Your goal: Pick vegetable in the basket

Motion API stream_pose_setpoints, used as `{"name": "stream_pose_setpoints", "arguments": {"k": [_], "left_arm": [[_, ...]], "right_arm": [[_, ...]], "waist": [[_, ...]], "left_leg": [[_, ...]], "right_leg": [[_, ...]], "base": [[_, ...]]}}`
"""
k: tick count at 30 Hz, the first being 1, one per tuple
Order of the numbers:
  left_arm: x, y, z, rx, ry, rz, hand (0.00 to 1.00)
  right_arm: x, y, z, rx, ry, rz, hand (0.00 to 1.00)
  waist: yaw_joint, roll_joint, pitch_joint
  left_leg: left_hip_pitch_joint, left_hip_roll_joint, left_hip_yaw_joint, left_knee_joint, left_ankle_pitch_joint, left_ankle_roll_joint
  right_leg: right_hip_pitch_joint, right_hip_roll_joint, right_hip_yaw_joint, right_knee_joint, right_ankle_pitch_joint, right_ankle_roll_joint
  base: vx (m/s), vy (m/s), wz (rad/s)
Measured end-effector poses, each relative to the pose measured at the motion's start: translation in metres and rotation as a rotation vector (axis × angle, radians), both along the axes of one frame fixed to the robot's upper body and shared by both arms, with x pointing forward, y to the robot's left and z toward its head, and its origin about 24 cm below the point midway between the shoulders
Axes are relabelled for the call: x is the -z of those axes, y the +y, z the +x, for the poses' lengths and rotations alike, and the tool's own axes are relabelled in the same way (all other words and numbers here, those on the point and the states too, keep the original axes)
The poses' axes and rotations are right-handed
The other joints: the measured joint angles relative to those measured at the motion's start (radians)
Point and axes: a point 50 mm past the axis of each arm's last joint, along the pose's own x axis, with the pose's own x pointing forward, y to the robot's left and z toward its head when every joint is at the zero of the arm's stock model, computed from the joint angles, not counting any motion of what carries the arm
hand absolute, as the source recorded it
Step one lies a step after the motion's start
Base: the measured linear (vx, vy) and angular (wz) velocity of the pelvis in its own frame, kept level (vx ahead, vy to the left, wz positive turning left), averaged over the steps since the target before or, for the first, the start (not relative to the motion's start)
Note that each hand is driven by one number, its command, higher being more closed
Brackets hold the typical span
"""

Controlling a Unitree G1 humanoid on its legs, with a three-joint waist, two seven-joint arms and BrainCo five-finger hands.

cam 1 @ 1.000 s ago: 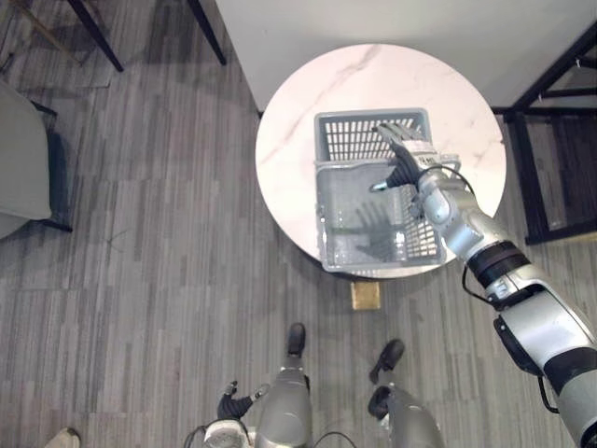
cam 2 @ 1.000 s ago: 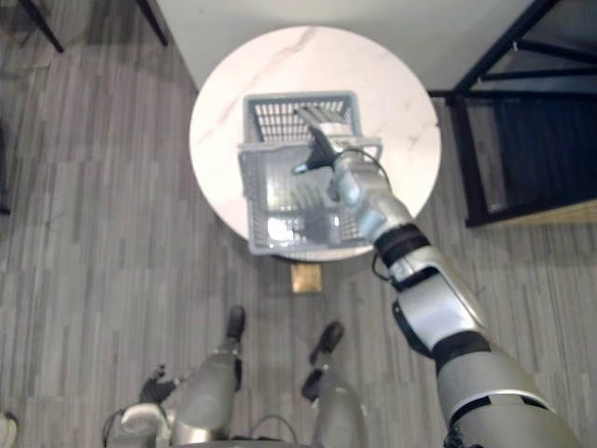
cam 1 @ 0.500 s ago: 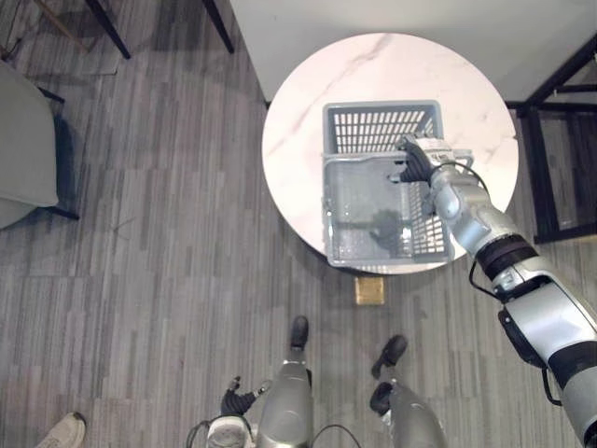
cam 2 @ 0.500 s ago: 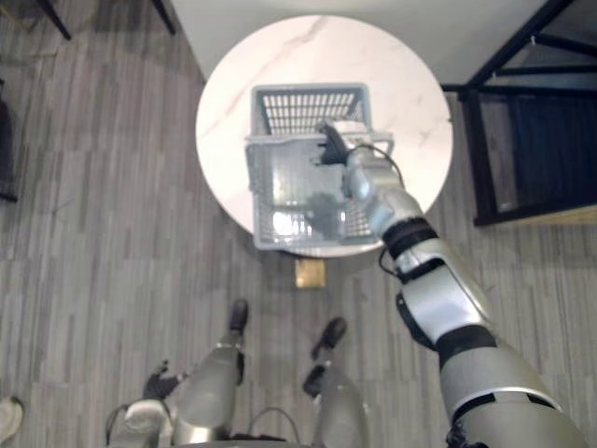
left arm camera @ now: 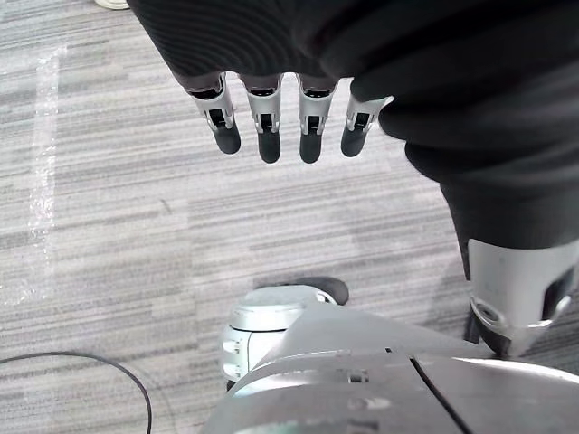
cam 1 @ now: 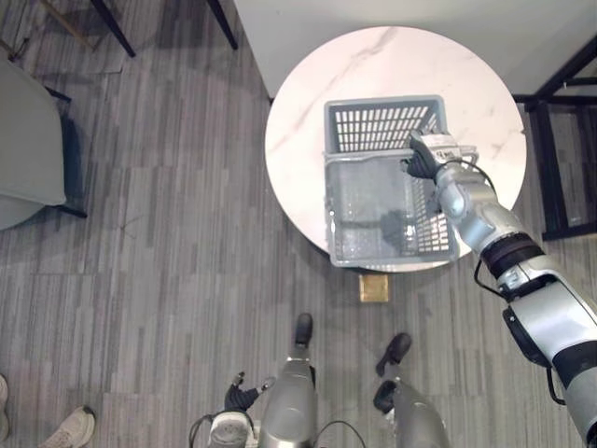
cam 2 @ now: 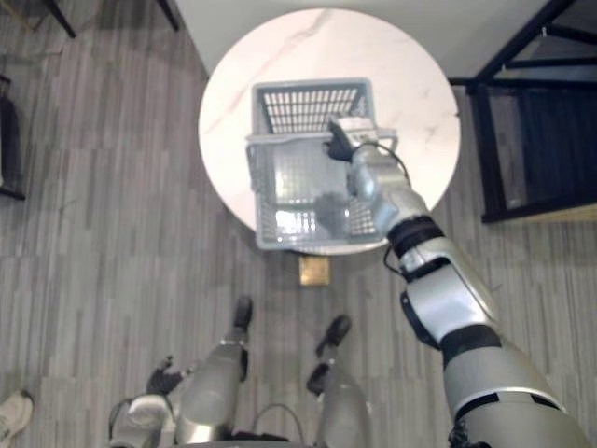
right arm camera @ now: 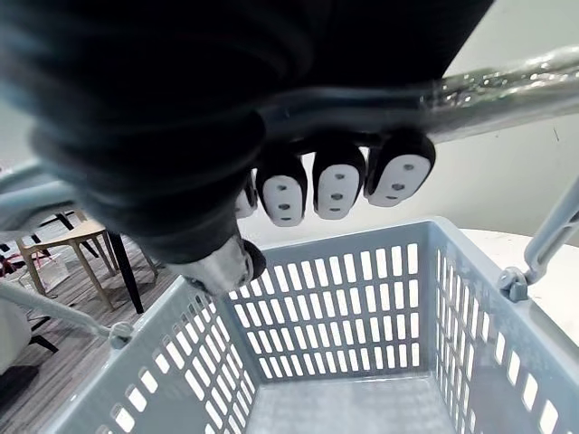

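A grey plastic basket (cam 1: 373,126) with slotted walls stands on the round white marble table (cam 1: 308,112). Its inside looks empty in the right wrist view, where the floor of the basket (right arm camera: 353,407) is bare. My right hand (cam 1: 423,161) is at the basket's right side, its fingers (right arm camera: 339,185) curled round the basket's raised handle (right arm camera: 516,83). My left hand (left arm camera: 271,127) hangs beside my leg at about table height with straight fingers and holds nothing. I see no vegetable.
A black metal frame (cam 1: 560,121) stands right of the table and dark furniture legs (cam 1: 219,23) at upper left. A small tan box (cam 1: 374,287) lies on the floor under the table's near edge. A grey seat (cam 1: 28,159) is at far left, a person's shoe (cam 1: 70,427) at lower left.
My right hand has gone from straight fingers over the basket to fingers curled round its handle. The camera has shifted a little; the left hand has not moved.
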Motion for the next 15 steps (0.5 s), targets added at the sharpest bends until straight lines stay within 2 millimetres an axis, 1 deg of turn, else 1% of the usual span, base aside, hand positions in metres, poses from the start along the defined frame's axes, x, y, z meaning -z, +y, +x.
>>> {"name": "stream_pose_setpoints", "arguments": {"k": [3,5,7,8,9,10,11,13,14,15], "left_arm": [[0.0,0.0,0.0,0.0,0.002,0.001,0.0],[0.001,0.001,-0.001,-0.005,0.021,0.001,0.0],[0.001,0.002,-0.002,-0.006,0.028,0.005,0.0],[0.002,0.005,-0.005,-0.008,0.042,0.011,0.0],[0.002,0.008,-0.006,-0.008,0.046,0.015,0.0],[0.002,0.009,-0.006,-0.008,0.048,0.015,0.0],[0.003,0.01,-0.008,-0.014,0.058,0.012,0.0],[0.005,0.014,-0.018,-0.021,0.084,0.018,0.0],[0.007,0.016,-0.028,-0.012,0.113,0.034,0.0],[0.008,0.018,-0.031,-0.008,0.125,0.039,0.0]], "right_arm": [[-0.002,0.014,-0.004,-0.058,0.003,-0.072,1.0],[0.001,0.03,-0.011,-0.133,-0.001,-0.13,1.0],[0.0,0.04,-0.017,-0.185,-0.011,-0.145,1.0],[-0.002,0.048,-0.023,-0.229,-0.028,-0.143,1.0],[-0.006,0.054,-0.029,-0.272,-0.055,-0.139,1.0],[-0.006,0.056,-0.032,-0.29,-0.061,-0.134,1.0],[-0.003,0.059,-0.037,-0.322,-0.058,-0.132,1.0],[0.008,0.065,-0.045,-0.374,-0.033,-0.132,1.0],[0.018,0.069,-0.052,-0.409,-0.013,-0.136,1.0],[0.022,0.07,-0.055,-0.425,-0.005,-0.139,1.0]], "waist": [[0.0,0.0,0.0],[-0.001,-0.002,-0.001],[-0.009,-0.004,-0.002],[-0.022,-0.01,-0.006],[-0.026,-0.018,-0.012],[-0.026,-0.022,-0.015],[-0.027,-0.03,-0.031],[-0.041,-0.044,-0.073],[-0.049,-0.056,-0.108],[-0.051,-0.06,-0.12]], "left_leg": [[0.009,0.002,0.008,0.002,0.0,0.0],[0.037,0.004,0.026,0.0,0.0,0.0],[0.061,0.006,0.031,-0.006,0.0,0.0],[0.072,0.008,0.033,-0.011,0.0,0.0],[0.076,0.01,0.039,-0.012,0.0,0.0],[0.081,0.011,0.045,-0.015,0.0,0.0],[0.093,0.014,0.057,-0.024,0.0,0.0],[0.103,0.015,0.063,-0.03,0.0,0.0],[0.112,0.015,0.076,-0.036,0.0,-0.001],[0.126,0.016,0.086,-0.042,0.0,-0.001]], "right_leg": [[0.003,0.002,0.011,0.0,0.003,-0.004],[0.02,0.003,0.026,0.0,0.003,-0.004],[0.038,0.005,0.031,-0.001,0.003,-0.004],[0.045,0.008,0.035,-0.002,0.003,-0.004],[0.045,0.011,0.044,-0.002,0.003,-0.004],[0.045,0.012,0.049,-0.002,0.003,-0.004],[0.046,0.016,0.059,-0.004,0.005,-0.005],[0.055,0.02,0.065,-0.017,0.01,-0.005],[0.058,0.023,0.074,-0.024,0.012,-0.004],[0.064,0.024,0.082,-0.027,0.013,-0.004]], "base": [[0.0,0.0,-0.1],[0.01,-0.002,-0.2],[0.0,-0.005,-0.12],[-0.01,-0.005,-0.12],[-0.01,-0.003,-0.15],[-0.02,-0.002,-0.22],[-0.01,-0.005,-0.19],[0.02,-0.005,-0.15],[0.05,-0.002,-0.18],[0.06,-0.003,-0.27]]}}
